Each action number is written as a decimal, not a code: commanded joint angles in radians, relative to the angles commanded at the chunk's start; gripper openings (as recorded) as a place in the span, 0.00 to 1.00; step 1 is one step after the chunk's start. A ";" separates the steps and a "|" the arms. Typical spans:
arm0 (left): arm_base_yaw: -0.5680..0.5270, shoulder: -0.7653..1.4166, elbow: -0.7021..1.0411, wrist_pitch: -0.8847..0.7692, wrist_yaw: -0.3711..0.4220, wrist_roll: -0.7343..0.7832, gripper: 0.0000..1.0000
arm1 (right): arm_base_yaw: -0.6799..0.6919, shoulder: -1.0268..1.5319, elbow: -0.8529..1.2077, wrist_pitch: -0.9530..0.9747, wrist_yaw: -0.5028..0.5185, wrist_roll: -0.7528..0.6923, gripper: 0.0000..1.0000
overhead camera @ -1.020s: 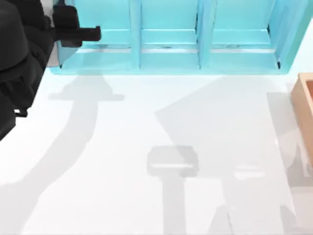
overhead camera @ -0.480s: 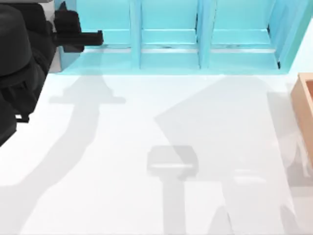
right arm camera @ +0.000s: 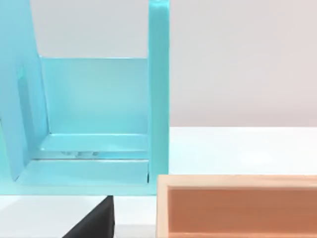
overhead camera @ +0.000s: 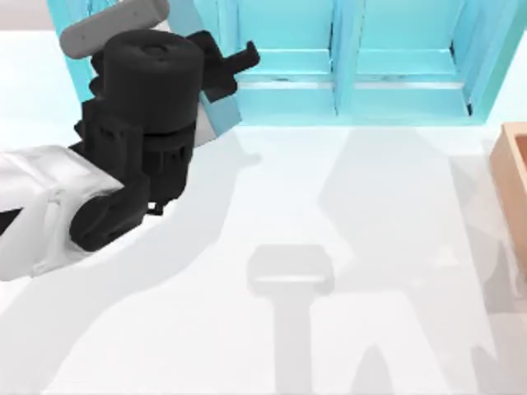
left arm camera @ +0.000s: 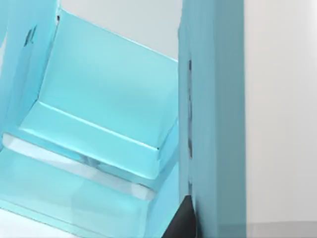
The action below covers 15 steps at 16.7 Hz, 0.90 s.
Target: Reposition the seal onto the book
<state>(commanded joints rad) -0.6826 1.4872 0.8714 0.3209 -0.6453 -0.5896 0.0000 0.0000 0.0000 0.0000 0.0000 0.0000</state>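
The seal is out of view; the blue book is at my left gripper. My left arm reaches in from the top view's left, its bulky black wrist over the table's back left. My left gripper [overhead camera: 244, 61] points right along the front of the light-blue shelf unit [overhead camera: 346, 90], level with the divider between the first two compartments. The left wrist view looks closely into a shelf compartment [left arm camera: 104, 109], with a dark gripper tip [left arm camera: 184, 222] by the upright blue book. In the right wrist view a dark tip of my right gripper [right arm camera: 95, 222] shows low down, facing the shelf's end compartment [right arm camera: 94, 99].
The shelf unit spans the back of the white table [overhead camera: 370, 214]. An open wooden box [overhead camera: 515, 177] stands at the right edge, and its near wall [right arm camera: 237, 206] is close in front of the right wrist camera. Arm shadows lie across the table's middle.
My left arm has swung in from the far left toward the middle. Its gripper has moved right along the shelf front, from the first compartment to the first divider.
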 joint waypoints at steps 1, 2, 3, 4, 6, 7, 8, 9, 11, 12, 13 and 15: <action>-0.035 0.043 0.020 -0.012 -0.039 -0.109 0.00 | 0.000 0.000 0.000 0.000 0.000 0.000 1.00; -0.071 0.086 0.040 -0.025 -0.079 -0.224 0.00 | 0.000 0.000 0.000 0.000 0.000 0.000 1.00; -0.108 0.129 0.059 -0.038 -0.119 -0.342 0.00 | 0.000 0.000 0.000 0.000 0.000 0.000 1.00; -0.145 0.171 0.078 -0.052 -0.160 -0.463 0.00 | 0.000 0.000 0.000 0.000 0.000 0.000 1.00; -0.219 0.249 0.115 -0.080 -0.238 -0.706 0.00 | 0.000 0.000 0.000 0.000 0.000 0.000 1.00; -0.254 0.285 0.131 -0.095 -0.275 -0.825 0.00 | 0.000 0.000 0.000 0.000 0.000 0.000 1.00; -0.288 0.318 0.147 -0.110 -0.310 -0.941 0.00 | 0.000 0.000 0.000 0.000 0.000 0.000 1.00; -0.320 0.349 0.161 -0.124 -0.345 -1.052 0.00 | 0.000 0.000 0.000 0.000 0.000 0.000 1.00; -0.380 0.403 0.187 -0.151 -0.408 -1.253 0.00 | 0.000 0.000 0.000 0.000 0.000 0.000 1.00; -0.407 0.427 0.199 -0.164 -0.437 -1.341 0.00 | 0.000 0.000 0.000 0.000 0.000 0.000 1.00; -0.431 0.447 0.209 -0.175 -0.463 -1.420 0.00 | 0.000 0.000 0.000 0.000 0.000 0.000 1.00; -0.472 0.478 0.226 -0.195 -0.508 -1.548 0.00 | 0.000 0.000 0.000 0.000 0.000 0.000 1.00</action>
<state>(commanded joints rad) -1.1543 1.9655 1.0970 0.1264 -1.1530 -2.1371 0.0000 0.0000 0.0000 0.0000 0.0000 0.0000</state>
